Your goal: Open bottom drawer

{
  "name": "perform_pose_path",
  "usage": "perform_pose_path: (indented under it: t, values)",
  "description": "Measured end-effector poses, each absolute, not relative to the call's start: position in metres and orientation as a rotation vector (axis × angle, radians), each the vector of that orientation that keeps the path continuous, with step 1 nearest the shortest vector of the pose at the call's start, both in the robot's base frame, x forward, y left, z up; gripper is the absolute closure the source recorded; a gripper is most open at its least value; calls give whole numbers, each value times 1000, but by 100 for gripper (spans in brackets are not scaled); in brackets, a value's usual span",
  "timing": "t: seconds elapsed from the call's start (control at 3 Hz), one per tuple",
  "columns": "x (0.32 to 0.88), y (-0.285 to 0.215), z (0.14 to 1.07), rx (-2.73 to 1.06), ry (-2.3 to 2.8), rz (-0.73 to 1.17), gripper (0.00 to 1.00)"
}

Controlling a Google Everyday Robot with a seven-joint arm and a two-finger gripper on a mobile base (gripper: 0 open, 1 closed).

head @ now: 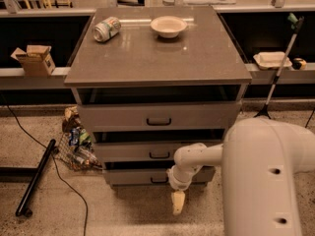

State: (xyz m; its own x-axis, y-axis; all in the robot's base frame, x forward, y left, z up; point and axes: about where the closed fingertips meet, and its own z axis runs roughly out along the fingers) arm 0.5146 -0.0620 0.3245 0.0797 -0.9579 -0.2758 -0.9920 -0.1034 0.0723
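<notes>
One gripper (177,202) of ours, pointing down, just below the bottom drawer (130,176), right of its handle (158,180), wide or narrow we cannot tell

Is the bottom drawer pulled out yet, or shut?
Looks shut. The bottom drawer front sits no farther out than the middle drawer, and no interior shows. The gripper hangs before it, below-right of its handle.

Cabinet top (157,58): can (107,28) on its side at 10 o'clock, bowl (169,26) at 12 o'clock; beyond it, box (34,59) at 9 o'clock, tray (272,59) at 3 o'clock.
</notes>
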Motion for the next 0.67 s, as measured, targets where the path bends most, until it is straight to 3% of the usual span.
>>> perform_pose_path:
  t: [0.67]
  values:
    - [553,-117,232,-2109,2148,337,0]
